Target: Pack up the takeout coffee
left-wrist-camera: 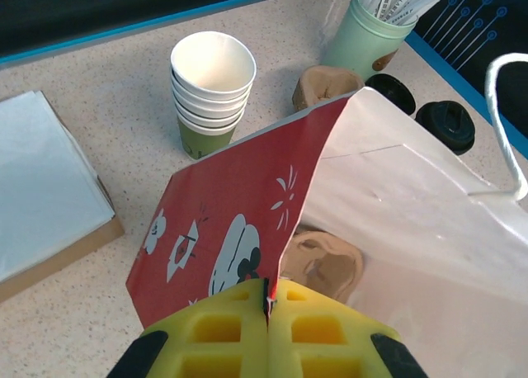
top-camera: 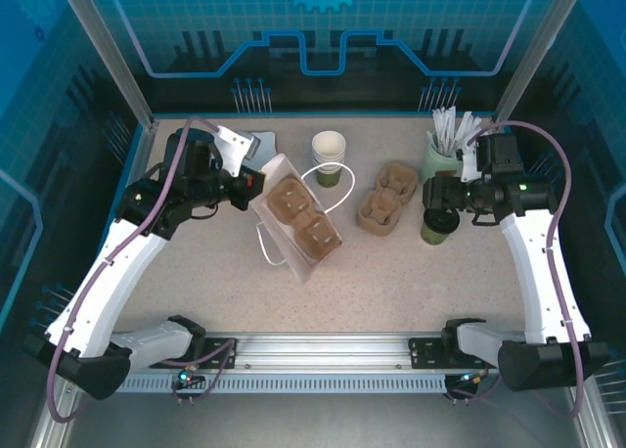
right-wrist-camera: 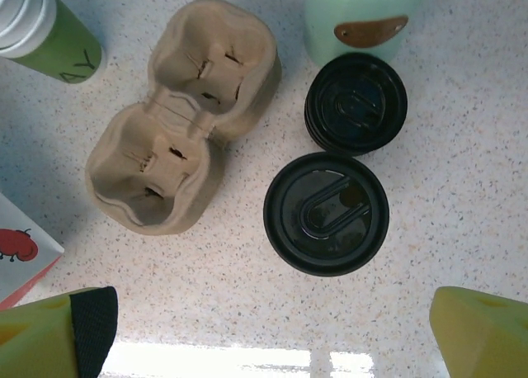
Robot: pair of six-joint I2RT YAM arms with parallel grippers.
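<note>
Under the wide-spread right hand [right-wrist-camera: 272, 333], the takeout coffee [top-camera: 437, 233] turns its black lid [right-wrist-camera: 326, 214] up, sides hidden from the wrist; the left hand [left-wrist-camera: 268, 302] pinches the rim of the paper bag [left-wrist-camera: 412, 213].

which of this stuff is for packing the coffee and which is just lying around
For the job: lidded green cup, paper bag, tray inside it, left gripper pinching the bag's edge.
Lying about: cup stack, spare tray, lid stack, pot of sticks, flat white stack.
</note>
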